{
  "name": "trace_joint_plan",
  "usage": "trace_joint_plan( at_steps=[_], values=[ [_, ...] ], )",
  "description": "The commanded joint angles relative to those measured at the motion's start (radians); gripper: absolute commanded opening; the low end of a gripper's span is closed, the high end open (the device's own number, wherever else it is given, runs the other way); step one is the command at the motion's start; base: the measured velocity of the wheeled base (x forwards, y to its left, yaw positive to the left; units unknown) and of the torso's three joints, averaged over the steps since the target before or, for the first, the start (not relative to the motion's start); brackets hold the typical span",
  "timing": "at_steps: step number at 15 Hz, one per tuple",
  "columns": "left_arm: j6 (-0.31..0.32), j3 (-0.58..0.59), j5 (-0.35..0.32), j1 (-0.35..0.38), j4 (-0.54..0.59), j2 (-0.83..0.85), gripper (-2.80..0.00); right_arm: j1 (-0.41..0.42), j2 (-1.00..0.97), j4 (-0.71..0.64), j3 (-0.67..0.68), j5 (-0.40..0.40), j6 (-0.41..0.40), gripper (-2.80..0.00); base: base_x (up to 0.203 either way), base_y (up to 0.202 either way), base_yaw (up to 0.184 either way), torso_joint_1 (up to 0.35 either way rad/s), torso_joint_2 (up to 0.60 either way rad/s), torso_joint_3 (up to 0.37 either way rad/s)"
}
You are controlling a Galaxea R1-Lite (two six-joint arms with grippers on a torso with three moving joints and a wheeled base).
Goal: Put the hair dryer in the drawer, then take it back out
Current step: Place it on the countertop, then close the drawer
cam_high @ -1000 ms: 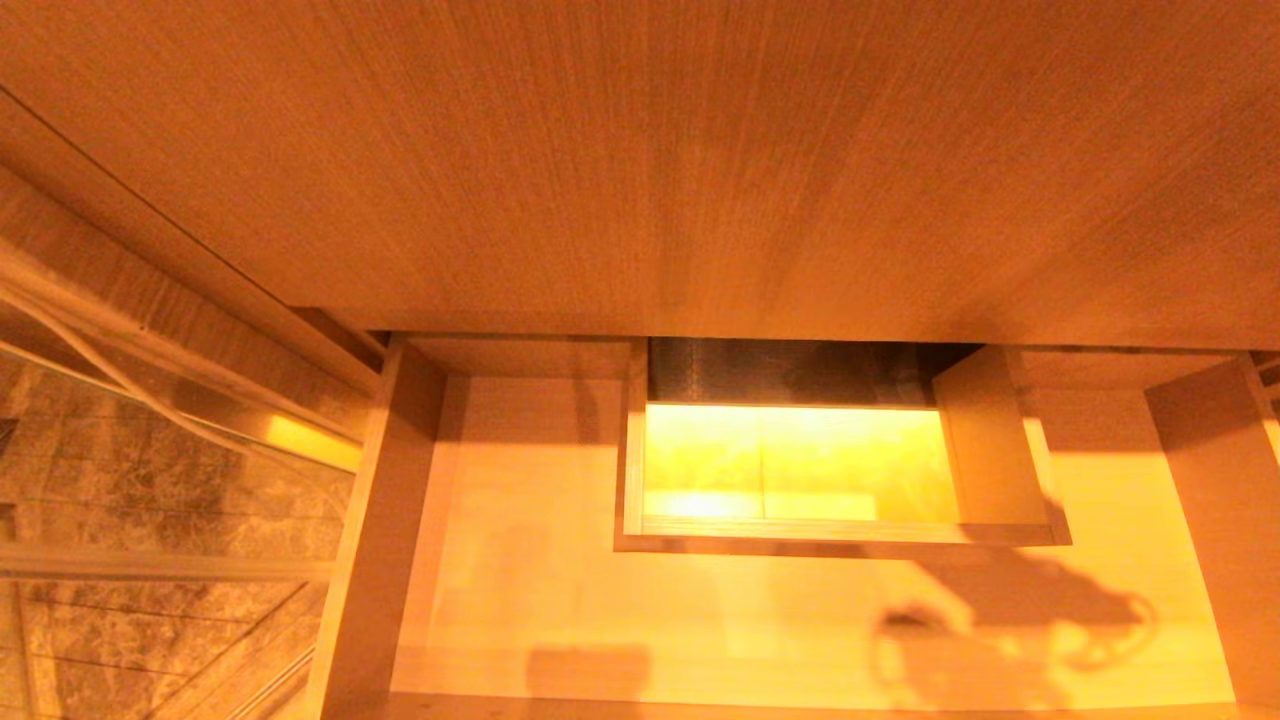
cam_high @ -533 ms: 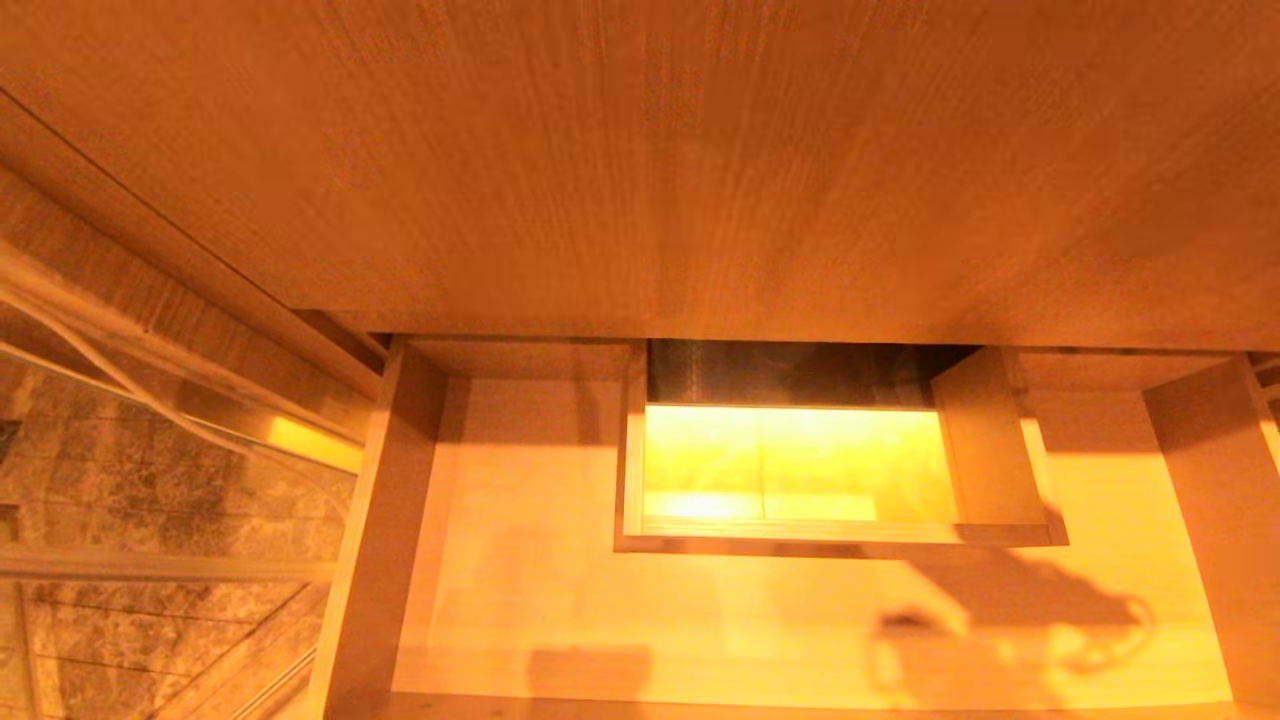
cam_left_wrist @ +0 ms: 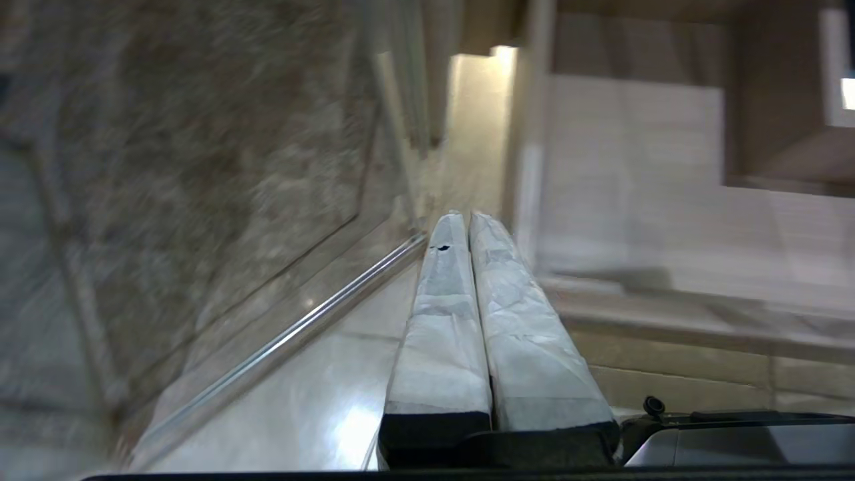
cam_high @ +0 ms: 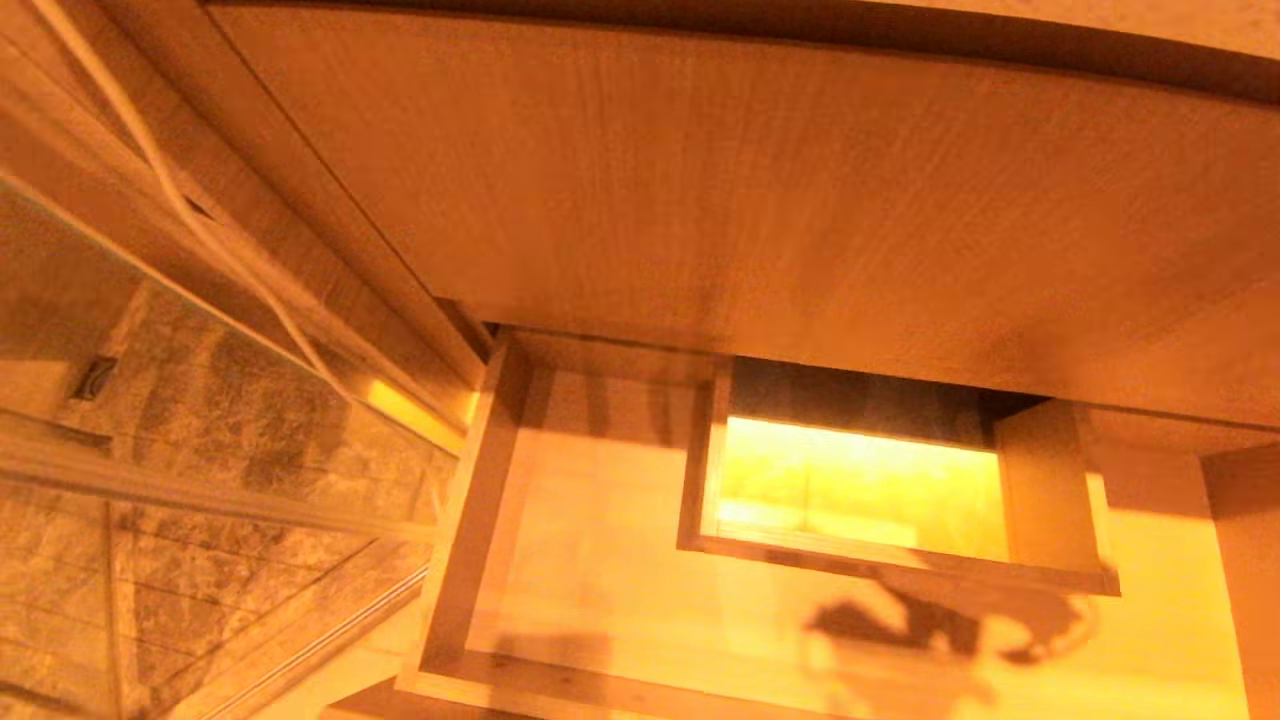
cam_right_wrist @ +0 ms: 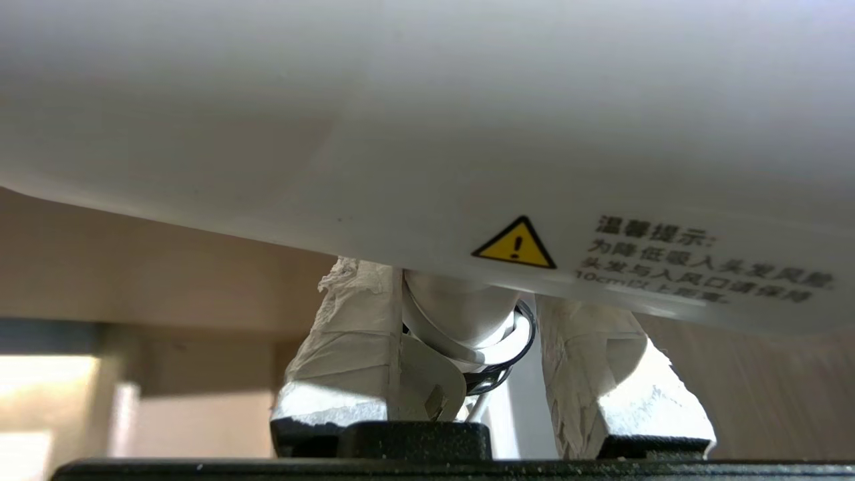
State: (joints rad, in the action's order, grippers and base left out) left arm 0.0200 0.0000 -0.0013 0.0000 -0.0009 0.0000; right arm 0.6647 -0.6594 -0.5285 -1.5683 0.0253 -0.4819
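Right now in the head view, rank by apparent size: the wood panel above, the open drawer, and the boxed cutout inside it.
1. wood panel: largest, spans most of the frame.
2. drawer: next, though cut off by the frame edges, so its full extent is unsure.
3. boxed cutout: smallest, sitting within the drawer.

Matt wood-grain drawer (cam_high: 900, 640), smooth glossy white plastic hair dryer (cam_right_wrist: 427, 133)

On my feeds the left tool (cam_left_wrist: 467, 220) shows two long fingers wrapped in whitish tape above black bases on a black mount, and the right tool (cam_right_wrist: 461, 314) has the same crumpled white wrapping and black mount.
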Motion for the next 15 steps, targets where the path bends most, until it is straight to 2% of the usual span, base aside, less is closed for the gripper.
trace_joint_plan(
  at_steps=[1, 15],
  values=[
    [0.000, 0.002, 0.000, 0.000, -0.001, 0.000, -2.80, 0.000, 0.001, -0.004, 0.002, 0.001, -0.003, -2.80, 0.002, 0.003, 0.090, 0.007, -0.02, -0.013],
    [0.000, 0.002, 0.000, 0.000, -0.001, 0.000, -2.80, 0.000, 0.004, -0.015, 0.002, -0.005, 0.000, -2.80, 0.000, 0.000, 0.000, 0.000, 0.00, 0.000]
  ],
)
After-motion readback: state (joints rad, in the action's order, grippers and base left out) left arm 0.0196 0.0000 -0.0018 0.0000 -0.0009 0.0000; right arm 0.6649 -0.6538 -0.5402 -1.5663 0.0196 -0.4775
